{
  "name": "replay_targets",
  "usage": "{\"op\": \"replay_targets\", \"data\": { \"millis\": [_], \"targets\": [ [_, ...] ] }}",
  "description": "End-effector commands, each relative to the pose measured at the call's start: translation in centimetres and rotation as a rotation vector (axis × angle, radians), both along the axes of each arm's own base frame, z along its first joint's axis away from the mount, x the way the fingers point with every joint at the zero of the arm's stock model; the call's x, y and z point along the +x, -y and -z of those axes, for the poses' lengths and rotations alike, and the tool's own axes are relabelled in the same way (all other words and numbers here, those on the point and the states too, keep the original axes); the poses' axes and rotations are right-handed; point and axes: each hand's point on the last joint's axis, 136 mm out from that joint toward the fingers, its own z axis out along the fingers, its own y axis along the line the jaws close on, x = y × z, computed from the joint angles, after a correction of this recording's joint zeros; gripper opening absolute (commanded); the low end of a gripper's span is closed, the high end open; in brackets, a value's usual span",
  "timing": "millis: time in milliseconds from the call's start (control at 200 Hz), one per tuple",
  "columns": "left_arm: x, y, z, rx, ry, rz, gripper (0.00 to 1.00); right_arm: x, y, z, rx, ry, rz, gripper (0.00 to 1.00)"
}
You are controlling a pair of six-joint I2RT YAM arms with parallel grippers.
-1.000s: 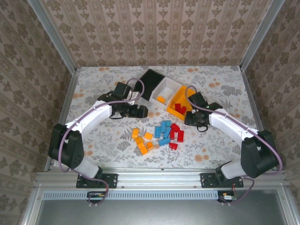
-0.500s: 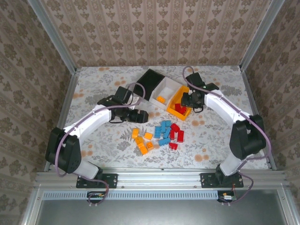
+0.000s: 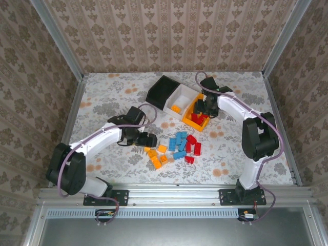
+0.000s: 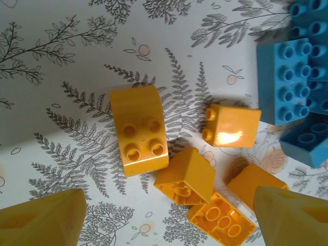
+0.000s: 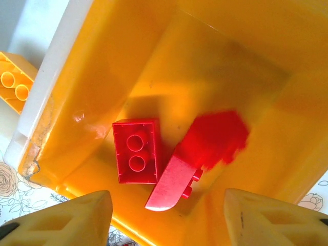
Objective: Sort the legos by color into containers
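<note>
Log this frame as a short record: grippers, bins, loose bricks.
left gripper: open, over loose orange bricks
right gripper: open, above orange-yellow bin
orange-yellow bin: red bricks inside
white bin: one orange brick
black bin: no brick seen
table: loose blue bricks, loose red bricks

Legos (image 3: 178,141) (loose) lie before containers (image 3: 187,97).
</note>
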Motion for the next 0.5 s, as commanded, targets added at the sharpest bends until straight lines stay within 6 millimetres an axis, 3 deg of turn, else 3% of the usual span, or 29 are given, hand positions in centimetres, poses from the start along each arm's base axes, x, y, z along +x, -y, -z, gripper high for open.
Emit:
{"op": "replay_targets", "data": {
  "millis": [0,215,495],
  "targets": [
    [-0.3,-0.6,1.0,0.047,-0.032,-0.024,0.86,-0.6,0.0,-2.0,0.015,0.029,-0.009,0.62],
    [-0.3,-0.8,2.0,0.065,-0.041,-0.022,0.85,-4.6,0.3,-4.7,0.057,0.082,0.007,0.65],
    [0.0,-1.1,3.4,0.095,-0.057,-0.022,0.82,-12.6,1.4,-3.2,0.099,0.065,0.040,0.66]
  ]
}}
